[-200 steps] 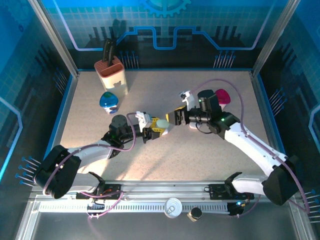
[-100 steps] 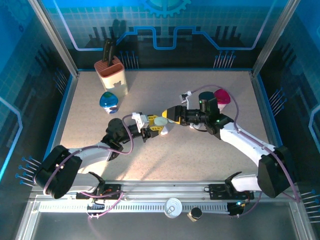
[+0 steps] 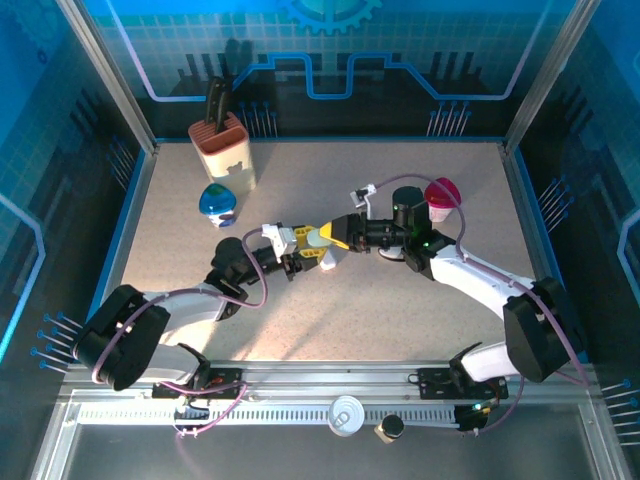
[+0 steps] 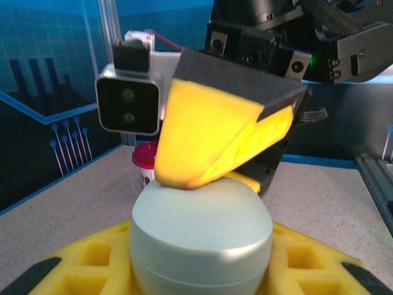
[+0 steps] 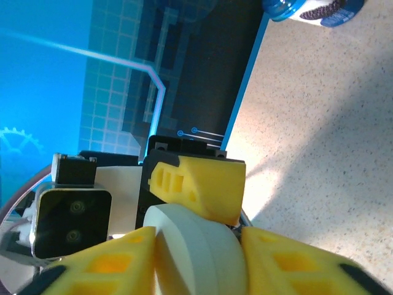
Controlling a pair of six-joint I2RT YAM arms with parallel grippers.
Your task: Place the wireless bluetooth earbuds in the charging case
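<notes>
The pale mint, glossy, pebble-shaped charging case (image 3: 319,239) is front-right of the tan plastic knife block (image 3: 225,148), clamped between the left gripper (image 3: 306,248) and the right gripper (image 3: 338,234), both closed on it.

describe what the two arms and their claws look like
The left arm and right arm are white shells with black joints, each trailed by a thin purple cable. The left claw and right claw have black bodies and yellow fingers with rectangular cut-outs, plus a white-cased camera.
</notes>
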